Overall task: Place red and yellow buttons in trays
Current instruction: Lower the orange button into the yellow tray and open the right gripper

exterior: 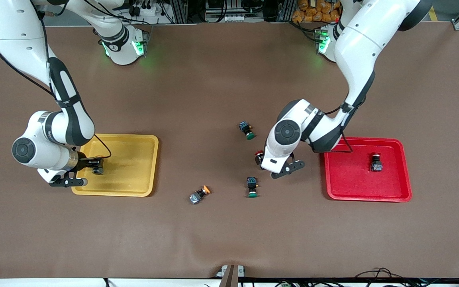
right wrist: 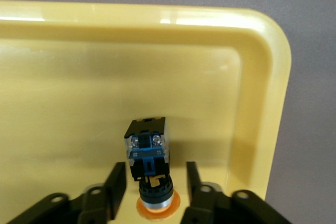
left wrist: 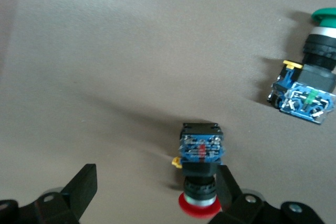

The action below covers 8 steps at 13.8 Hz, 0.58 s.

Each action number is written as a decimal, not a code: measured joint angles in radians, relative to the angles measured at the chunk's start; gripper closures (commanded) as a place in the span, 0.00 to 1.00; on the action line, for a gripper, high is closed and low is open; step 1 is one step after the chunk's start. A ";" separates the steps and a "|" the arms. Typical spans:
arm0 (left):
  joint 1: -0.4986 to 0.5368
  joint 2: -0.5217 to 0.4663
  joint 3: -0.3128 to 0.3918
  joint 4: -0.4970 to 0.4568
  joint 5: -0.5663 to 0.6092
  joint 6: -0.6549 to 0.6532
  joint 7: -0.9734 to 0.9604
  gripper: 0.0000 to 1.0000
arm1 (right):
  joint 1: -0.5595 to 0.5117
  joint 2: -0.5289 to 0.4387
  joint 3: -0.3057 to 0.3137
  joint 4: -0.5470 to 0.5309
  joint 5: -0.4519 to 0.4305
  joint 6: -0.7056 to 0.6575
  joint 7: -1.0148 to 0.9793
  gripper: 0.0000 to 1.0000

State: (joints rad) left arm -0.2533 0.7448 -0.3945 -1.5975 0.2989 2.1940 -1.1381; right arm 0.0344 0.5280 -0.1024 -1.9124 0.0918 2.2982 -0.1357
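My right gripper (exterior: 93,171) (right wrist: 155,184) is low in the yellow tray (exterior: 134,159) (right wrist: 105,77), open. A yellow-capped button (exterior: 98,170) (right wrist: 148,148) lies between its fingers with a gap on both sides. My left gripper (exterior: 276,166) (left wrist: 156,192) is open just above the table near the middle. A red-capped button (exterior: 259,156) (left wrist: 200,153) lies between its fingers, close against one finger (left wrist: 229,188). Another red button (exterior: 376,162) stands in the red tray (exterior: 349,175). A second yellow button (exterior: 200,194) lies loose on the table, nearer the front camera.
Two green-capped buttons lie on the brown table near the left gripper: one (exterior: 247,130) (left wrist: 307,87) farther from the front camera, one (exterior: 252,187) nearer. The trays sit at the two ends of the table.
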 measured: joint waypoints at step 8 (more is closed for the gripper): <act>-0.015 0.045 0.009 0.069 0.005 0.009 -0.019 0.00 | 0.024 -0.038 0.014 0.266 0.063 -0.355 0.030 0.00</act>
State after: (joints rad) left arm -0.2681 0.7903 -0.3854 -1.5283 0.3036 2.2028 -1.1572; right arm 0.0585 0.4896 -0.0883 -1.6463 0.1551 1.9431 -0.1055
